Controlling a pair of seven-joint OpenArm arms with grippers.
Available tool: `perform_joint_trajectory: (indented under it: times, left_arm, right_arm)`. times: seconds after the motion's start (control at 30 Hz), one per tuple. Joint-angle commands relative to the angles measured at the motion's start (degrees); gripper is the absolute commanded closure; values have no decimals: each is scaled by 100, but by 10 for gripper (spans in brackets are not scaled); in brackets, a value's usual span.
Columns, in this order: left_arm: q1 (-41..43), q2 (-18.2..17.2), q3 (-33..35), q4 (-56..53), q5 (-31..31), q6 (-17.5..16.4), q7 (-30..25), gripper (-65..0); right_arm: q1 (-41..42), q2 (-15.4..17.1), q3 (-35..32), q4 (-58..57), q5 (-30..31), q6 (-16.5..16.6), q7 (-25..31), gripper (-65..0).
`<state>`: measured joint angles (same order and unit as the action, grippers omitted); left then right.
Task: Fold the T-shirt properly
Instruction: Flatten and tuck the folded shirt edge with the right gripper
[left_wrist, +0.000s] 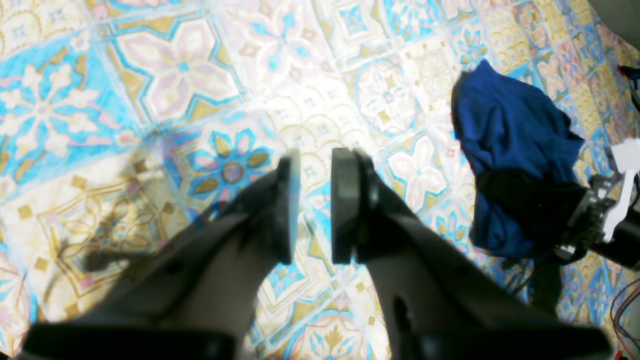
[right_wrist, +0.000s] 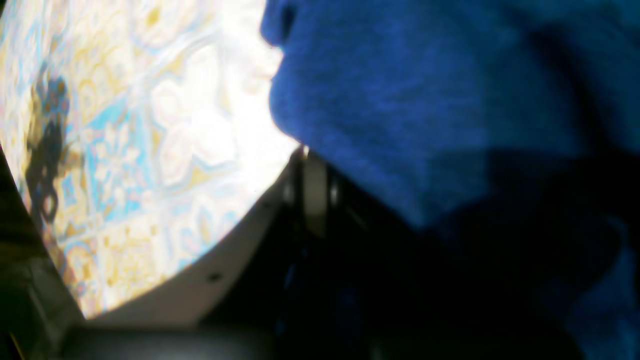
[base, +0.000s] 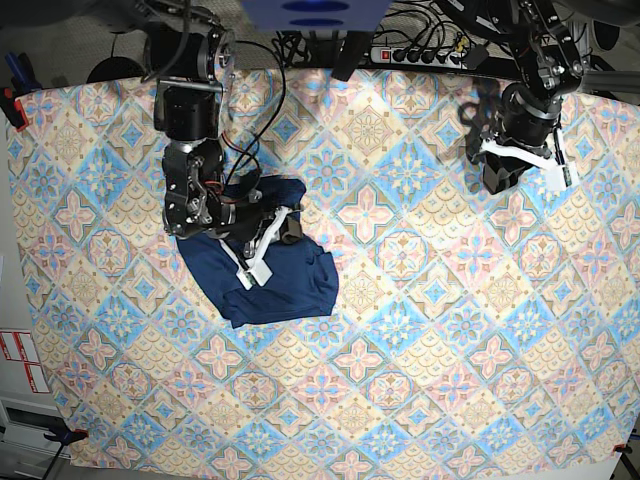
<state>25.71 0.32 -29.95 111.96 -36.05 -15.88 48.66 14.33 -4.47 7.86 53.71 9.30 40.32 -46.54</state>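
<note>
The navy-blue T-shirt (base: 285, 285) lies crumpled on the left half of the tile-patterned tablecloth (base: 400, 330). My right gripper (base: 285, 225) rests on its upper part, with a fold bunched up around it. In the right wrist view the blue fabric (right_wrist: 400, 100) drapes over the jaws, and only one finger (right_wrist: 310, 190) shows. The jaws look shut on the cloth. My left gripper (left_wrist: 315, 200) hangs over bare tablecloth at the far right (base: 497, 180), with a narrow gap between its pads and nothing in it. The left wrist view shows the shirt (left_wrist: 510, 140) well off to its right.
A power strip (base: 430, 55) and cables lie along the back edge. A red clamp (base: 10, 100) sits at the left edge. Cables trail from the right arm's base (base: 190, 100) onto the cloth near the shirt.
</note>
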Motion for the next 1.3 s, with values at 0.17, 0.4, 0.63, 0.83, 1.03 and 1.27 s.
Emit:
perform_joint_trajectory:
  times: [0.17, 0.4, 0.63, 0.83, 1.03, 1.27]
  left_arm:
    - [0, -19, -7, 105, -83, -34, -97, -103]
    - [0, -19, -7, 105, -83, -34, -97, -103]
    - [0, -19, 11, 105, -83, -34, -97, -103]
    - [-114, -19, 28, 96, -39, -34, -88, -103]
    - [-158, -19, 28, 96, -47, -34, -88, -103]
    - [-158, -19, 28, 96, -30, -34, -88, -103]
  right_arm:
    - [409, 73, 652, -154, -882, -32, 272, -2]
    - [594, 73, 889, -321, -943, -32, 158, -2]
    - [435, 29, 880, 822, -926, -32, -757, -2]
    - [-57, -138, 493, 1763, -917, -32, -1372, -2]
    - [-488, -129, 221, 2906, -917, -32, -1416, -2]
    - [-417, 196, 238, 2888, -917, -32, -1363, -2]
